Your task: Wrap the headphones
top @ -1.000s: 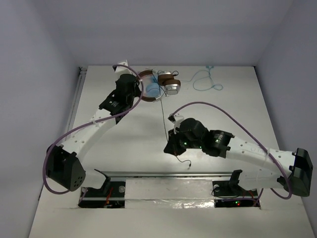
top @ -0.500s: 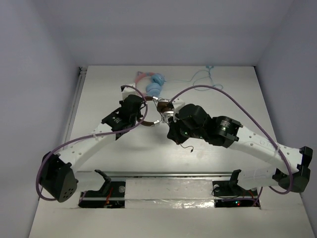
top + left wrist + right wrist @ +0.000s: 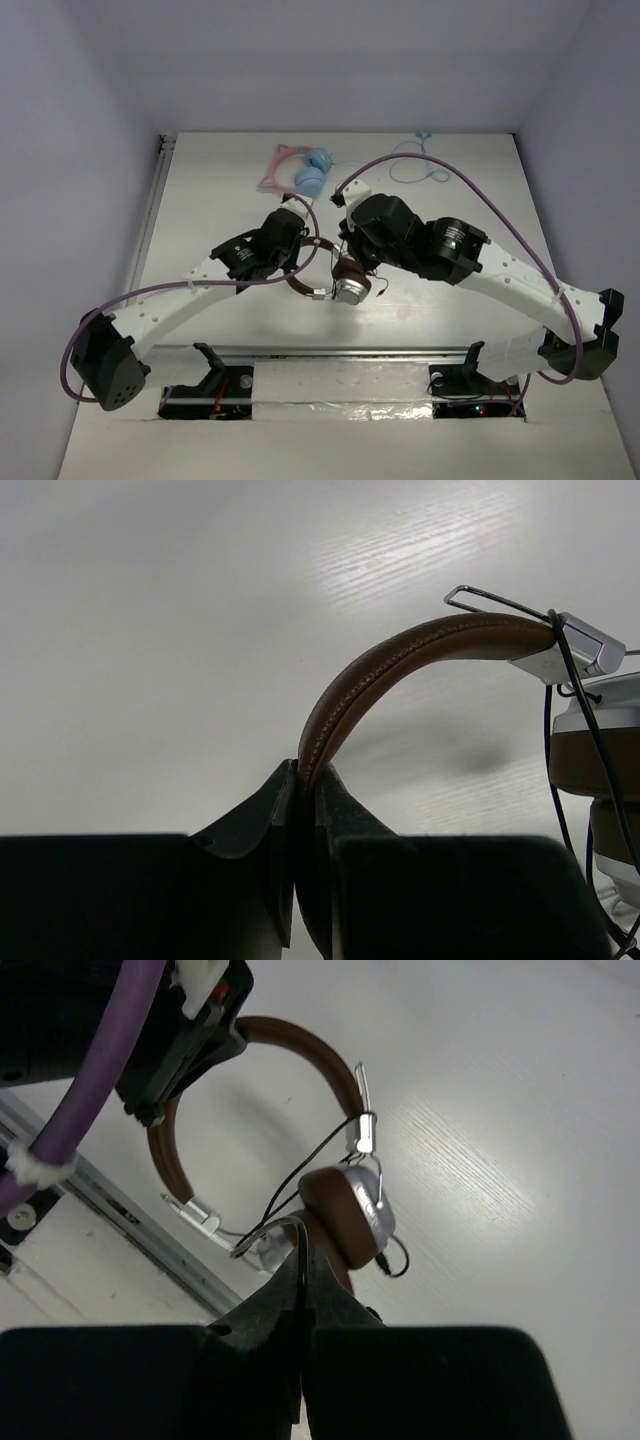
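Observation:
The headphones, with brown headband and silver earcups, hang just above the table's middle front. My left gripper is shut on the headband, and the left wrist view shows the band pinched between the jaws. My right gripper sits right beside the earcups, shut on the thin black cable. The cable loops around the earcups and its plug dangles below them.
Light blue and pink headphones lie at the far middle, their light blue cable trailing to the far right. A metal rail runs along the near edge. Both arms' purple hoses arch over the table.
My left arm carried the headphones down and toward the near middle. The long cable that trailed down the table is now gathered close to the earcups.

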{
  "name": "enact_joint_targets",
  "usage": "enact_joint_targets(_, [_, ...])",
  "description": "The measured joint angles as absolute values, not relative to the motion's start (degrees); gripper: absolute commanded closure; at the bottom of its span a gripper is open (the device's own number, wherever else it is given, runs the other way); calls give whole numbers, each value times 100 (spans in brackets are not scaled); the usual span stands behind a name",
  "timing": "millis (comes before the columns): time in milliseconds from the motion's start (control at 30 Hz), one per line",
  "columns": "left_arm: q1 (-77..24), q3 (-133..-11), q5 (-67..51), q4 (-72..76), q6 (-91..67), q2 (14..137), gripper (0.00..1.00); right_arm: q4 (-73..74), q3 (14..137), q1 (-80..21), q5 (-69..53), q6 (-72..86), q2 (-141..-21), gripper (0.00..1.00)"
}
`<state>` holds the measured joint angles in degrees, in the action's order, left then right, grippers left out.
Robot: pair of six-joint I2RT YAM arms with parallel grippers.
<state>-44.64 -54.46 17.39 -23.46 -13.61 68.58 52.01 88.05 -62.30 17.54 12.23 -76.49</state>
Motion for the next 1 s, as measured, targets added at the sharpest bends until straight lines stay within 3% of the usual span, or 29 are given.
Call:
enact_joint_targets(467, [-4589,-5446,672,-2386,-661,6482,100,4652,8149,-5839,3052,832,-7714,100])
enact_joint_targets(733, [-4311,-5446,-12,-2263,-642,6184,100,3944,7491,-5151,2714,864,-7317,100])
enact_joint_targets(1000, [-3358,-5446,-1245,-2165,-554,5808,100,3135,6604,-4851,2078,1142,-7109,99])
